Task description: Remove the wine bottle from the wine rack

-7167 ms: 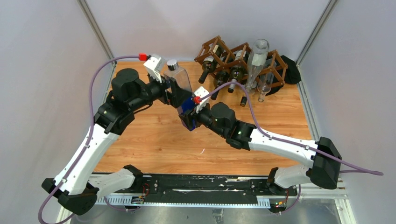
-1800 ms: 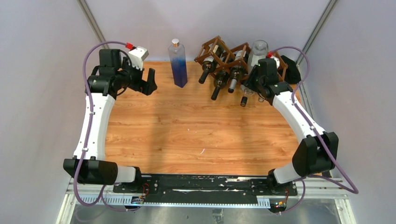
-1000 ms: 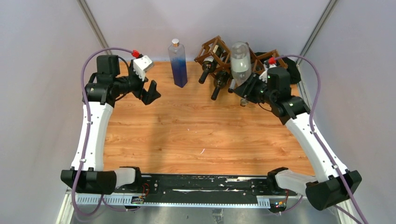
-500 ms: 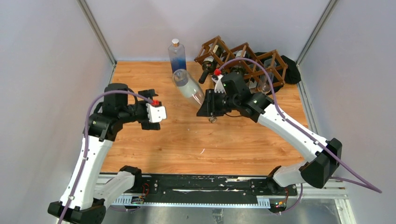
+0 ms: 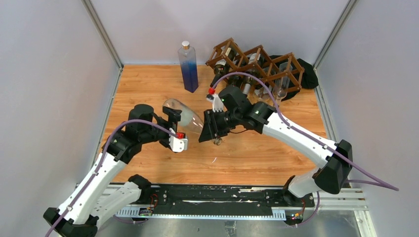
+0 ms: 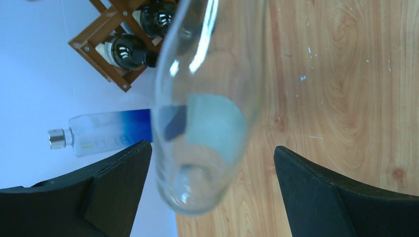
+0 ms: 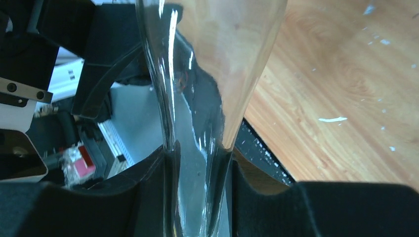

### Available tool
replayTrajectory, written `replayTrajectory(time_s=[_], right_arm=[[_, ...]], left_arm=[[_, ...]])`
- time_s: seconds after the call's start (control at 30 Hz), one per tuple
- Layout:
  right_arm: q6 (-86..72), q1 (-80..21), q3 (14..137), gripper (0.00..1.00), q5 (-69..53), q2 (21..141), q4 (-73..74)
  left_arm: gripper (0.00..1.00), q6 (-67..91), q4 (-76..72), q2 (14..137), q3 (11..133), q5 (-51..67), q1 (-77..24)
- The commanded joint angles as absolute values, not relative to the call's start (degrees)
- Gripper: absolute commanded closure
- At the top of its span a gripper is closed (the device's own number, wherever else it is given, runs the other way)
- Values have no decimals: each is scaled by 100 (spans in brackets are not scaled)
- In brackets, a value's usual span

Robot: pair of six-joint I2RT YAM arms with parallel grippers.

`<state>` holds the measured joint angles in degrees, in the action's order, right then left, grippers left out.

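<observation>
Blue btl (image 5: pixel 188 69) – upright, beside wine rack (image 5: pixel 261 51)

The left claw (image 6: pixel 211 149) gapes wide around a clear wine bottle (image 6: pixel 207 94)

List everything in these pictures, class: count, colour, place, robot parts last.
light brown wooden table: one, light brown, under everything
dark brown wooden lattice wine rack: one, dark brown, table's far right edge
dark glass wine bottles: at least two, near-black, lying in rack cells
square blue-tinted bottle: one, blue fading clear, upright left of the rack
clear glass bottles: at least two, colourless, one held tilted above the table, another in the rack
left gripper: one, black, open around the clear bottle's base
right gripper: one, black, shut on its neck
</observation>
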<state>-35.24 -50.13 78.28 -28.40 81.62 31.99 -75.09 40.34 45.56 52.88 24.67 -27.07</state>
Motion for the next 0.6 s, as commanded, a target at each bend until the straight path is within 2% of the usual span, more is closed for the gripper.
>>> replayTrajectory(time_s=[0.0, 0.57], right_arm=[[-3165, -5283, 8365, 100, -3468, 8103, 2563], [-2950, -5834, 8886, 100, -3505, 8579, 2673]], left_arm=[[0, -7609, 3319, 4419, 5033, 2057, -3133], [0, -7409, 3349, 4357, 4556, 1409, -3990]])
